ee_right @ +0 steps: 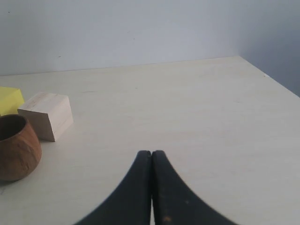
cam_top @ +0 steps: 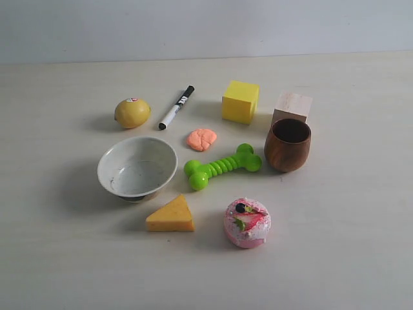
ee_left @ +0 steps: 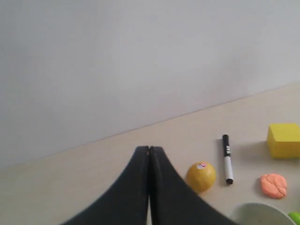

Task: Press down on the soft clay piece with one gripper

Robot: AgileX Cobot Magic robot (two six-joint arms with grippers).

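The soft clay piece (cam_top: 202, 139) is a small salmon-orange wrinkled blob lying on the table between the marker and the green bone toy. The left wrist view shows the clay (ee_left: 274, 185) too, past the lemon and marker. Neither arm appears in the exterior view. My left gripper (ee_left: 149, 149) is shut with nothing between its black fingers, well short of the clay. My right gripper (ee_right: 151, 153) is also shut and empty, over bare table beside the wooden cup; the clay is out of its view.
Around the clay lie a lemon (cam_top: 132, 112), a black-and-white marker (cam_top: 176, 107), a yellow block (cam_top: 241, 101), a wooden cube (cam_top: 292, 107), a wooden cup (cam_top: 288, 144), a green bone toy (cam_top: 222, 166), a white bowl (cam_top: 137, 167), a cheese wedge (cam_top: 171, 216) and a pink cake puck (cam_top: 247, 222).
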